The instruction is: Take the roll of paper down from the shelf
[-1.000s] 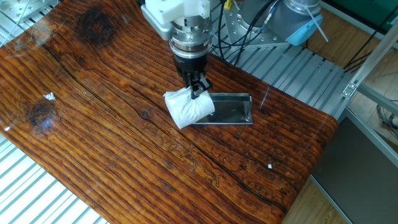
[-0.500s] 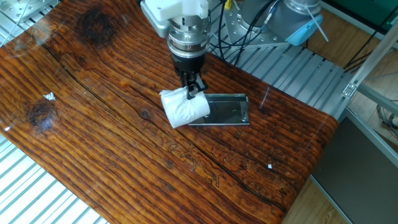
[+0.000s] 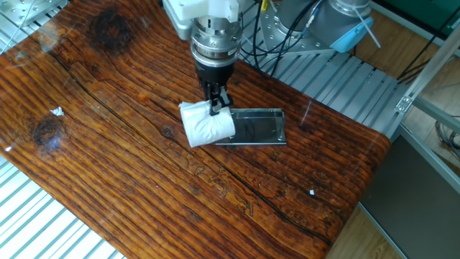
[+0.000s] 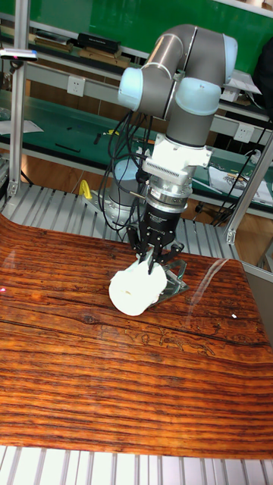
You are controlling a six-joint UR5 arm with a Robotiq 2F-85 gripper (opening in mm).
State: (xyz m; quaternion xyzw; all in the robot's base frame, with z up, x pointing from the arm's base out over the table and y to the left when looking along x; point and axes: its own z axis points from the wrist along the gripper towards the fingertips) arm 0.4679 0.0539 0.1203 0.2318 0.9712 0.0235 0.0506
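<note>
Soft white paper roll (image 3: 206,124) clamped in the hand (image 3: 216,105), overhanging the shiny grey metal shelf (image 3: 253,127).
Risk: the crumpled tissue may slip from the pinch and fall back onto the shelf.

The shelf (image 3: 255,127) lies on the bench (image 3: 144,173), toward its far edge. The roll (image 3: 206,124) sits at the shelf's left end, overlapping it and reaching out over the bench. The gripper (image 3: 218,106) stands directly above, jaws closed on the roll's top.
</note>
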